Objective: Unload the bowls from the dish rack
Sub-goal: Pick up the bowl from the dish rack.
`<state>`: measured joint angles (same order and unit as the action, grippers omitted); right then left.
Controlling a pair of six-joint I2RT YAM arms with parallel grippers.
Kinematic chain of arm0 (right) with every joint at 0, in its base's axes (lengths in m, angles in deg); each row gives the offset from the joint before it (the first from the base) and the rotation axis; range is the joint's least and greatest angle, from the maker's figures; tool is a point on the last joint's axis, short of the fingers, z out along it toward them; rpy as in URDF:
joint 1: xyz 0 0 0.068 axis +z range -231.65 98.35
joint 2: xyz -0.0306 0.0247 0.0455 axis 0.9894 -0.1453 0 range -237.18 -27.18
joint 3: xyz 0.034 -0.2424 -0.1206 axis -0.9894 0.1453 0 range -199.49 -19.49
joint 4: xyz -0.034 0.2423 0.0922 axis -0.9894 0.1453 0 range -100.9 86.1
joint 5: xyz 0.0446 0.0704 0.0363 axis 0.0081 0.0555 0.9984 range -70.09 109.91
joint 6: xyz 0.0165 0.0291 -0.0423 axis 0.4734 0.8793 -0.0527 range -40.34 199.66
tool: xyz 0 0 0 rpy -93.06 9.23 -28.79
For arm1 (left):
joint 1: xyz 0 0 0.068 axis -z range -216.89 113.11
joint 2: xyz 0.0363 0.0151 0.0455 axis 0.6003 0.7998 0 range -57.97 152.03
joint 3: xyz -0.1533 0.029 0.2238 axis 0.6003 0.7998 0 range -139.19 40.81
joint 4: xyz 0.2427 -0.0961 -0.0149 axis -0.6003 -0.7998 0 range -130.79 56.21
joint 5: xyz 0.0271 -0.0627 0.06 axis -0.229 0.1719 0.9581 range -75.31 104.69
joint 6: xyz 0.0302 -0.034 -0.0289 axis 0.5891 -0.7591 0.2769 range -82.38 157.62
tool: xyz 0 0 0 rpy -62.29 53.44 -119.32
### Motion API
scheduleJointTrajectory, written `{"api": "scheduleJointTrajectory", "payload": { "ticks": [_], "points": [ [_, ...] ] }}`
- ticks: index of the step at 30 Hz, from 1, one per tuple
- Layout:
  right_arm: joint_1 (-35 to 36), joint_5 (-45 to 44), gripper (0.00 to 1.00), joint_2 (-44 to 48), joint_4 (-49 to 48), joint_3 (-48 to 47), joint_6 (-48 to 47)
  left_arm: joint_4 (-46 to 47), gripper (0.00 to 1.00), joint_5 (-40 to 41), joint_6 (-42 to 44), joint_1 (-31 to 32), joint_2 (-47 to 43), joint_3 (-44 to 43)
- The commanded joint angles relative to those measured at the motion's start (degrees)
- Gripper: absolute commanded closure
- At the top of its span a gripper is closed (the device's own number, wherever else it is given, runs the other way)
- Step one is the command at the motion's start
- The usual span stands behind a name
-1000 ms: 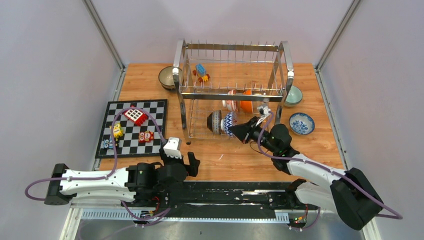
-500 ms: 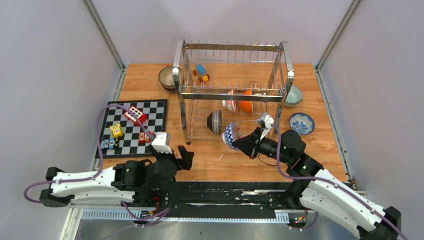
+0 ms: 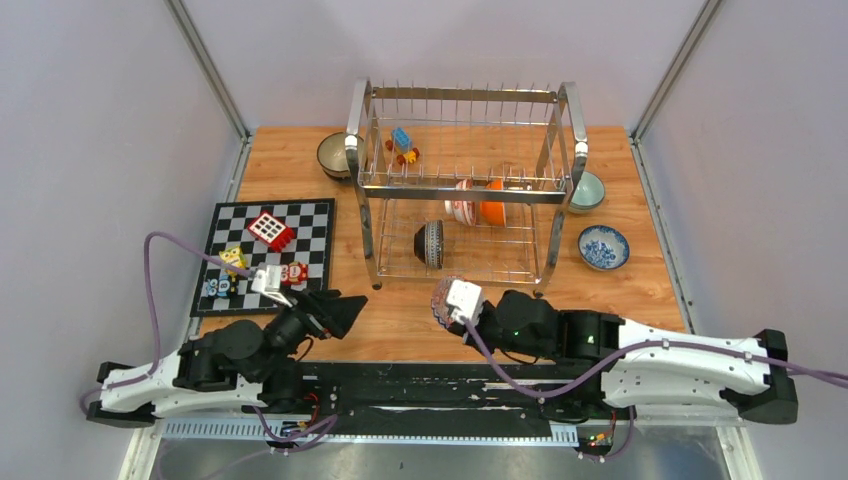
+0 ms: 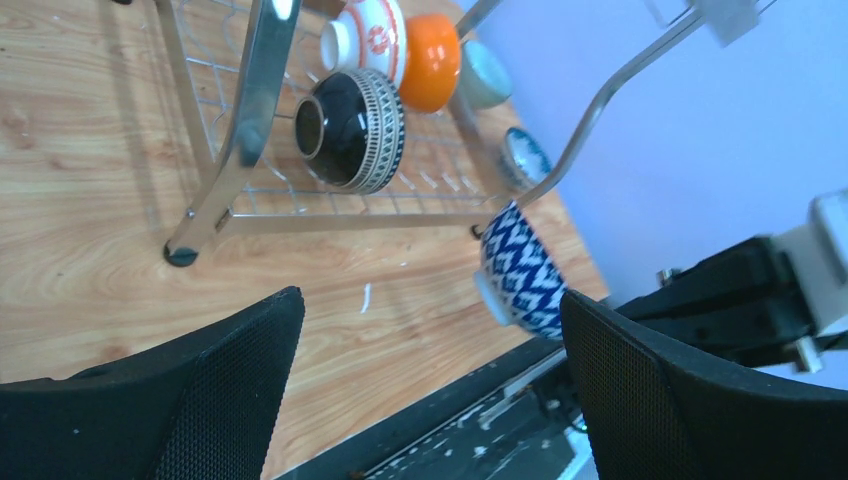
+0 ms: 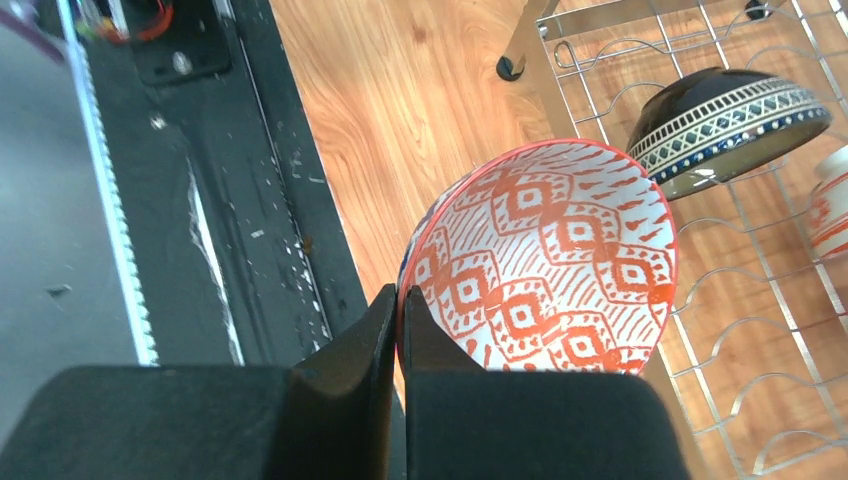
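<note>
Right of the rack (image 3: 465, 95), two bowls (image 3: 603, 247).

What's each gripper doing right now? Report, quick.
Left gripper: open, holding nothing.
Right gripper: shut on the rim of the red-patterned bowl.

Red-and-white diamond-patterned bowl (image 5: 545, 260), blue zigzag outside

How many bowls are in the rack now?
3, on the lower tier of the dish rack: dark striped bowl nearest, red-patterned bowl and orange bowl behind; others may be hidden.
</note>
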<state>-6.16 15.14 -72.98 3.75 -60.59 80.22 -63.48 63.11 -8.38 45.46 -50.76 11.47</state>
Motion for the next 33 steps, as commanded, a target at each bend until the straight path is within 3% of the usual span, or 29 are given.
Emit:
{"api": "scheduleJointTrajectory", "payload": {
  "ticks": [1, 15, 24, 33],
  "points": [
    [6.9, -12.8, 0.98, -4.0, 5.7, -5.4, -8.9, 3.2, 0.00, 0.1, 1.3, 0.0, -10.6, 2.7],
    [19.8, -19.8, 0.98, -10.8, 17.7, -10.2, -17.0, -4.7, 0.00, -18.5, 7.9, 0.0, 27.9, -13.8],
    [29.0, -22.9, 0.98, -14.4, 23.0, -11.9, -18.2, -10.3, 0.00, -20.2, 12.3, 0.0, 41.0, -22.8],
    [36.0, -24.1, 0.98, -16.2, 26.8, -14.6, -19.9, -14.4, 0.02, -25.7, 18.9, 0.0, 47.4, -27.6]
  ]
}}
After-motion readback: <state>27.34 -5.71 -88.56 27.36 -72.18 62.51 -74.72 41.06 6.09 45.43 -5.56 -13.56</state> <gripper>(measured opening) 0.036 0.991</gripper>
